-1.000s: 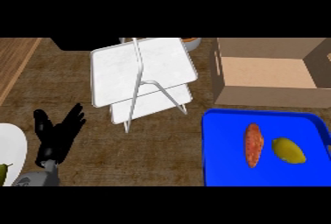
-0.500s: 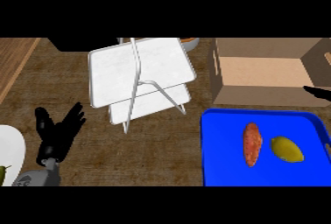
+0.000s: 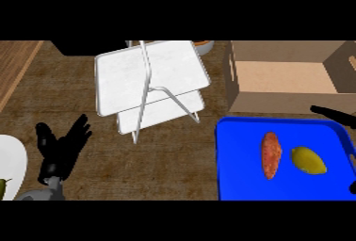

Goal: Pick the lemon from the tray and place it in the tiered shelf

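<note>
The yellow lemon lies on the blue tray at the lower right, next to an orange sweet potato. The white two-level tiered shelf with a wire frame stands at the upper middle. Only a straight black finger of my right hand shows at the right edge, over the tray's far rim and above the lemon; a second dark tip shows at the lower right edge. The hand is open and apart from the lemon. My left hand rests open at the lower left, fingers up.
An open cardboard box stands just behind the tray. A white plate with something green on it sits at the left edge. A bowl peeks from behind the shelf. Bare wooden counter lies between shelf and tray.
My right hand has come in from the right edge and moved down towards the tray's far rim. Lemon, shelf and left hand have not moved.
</note>
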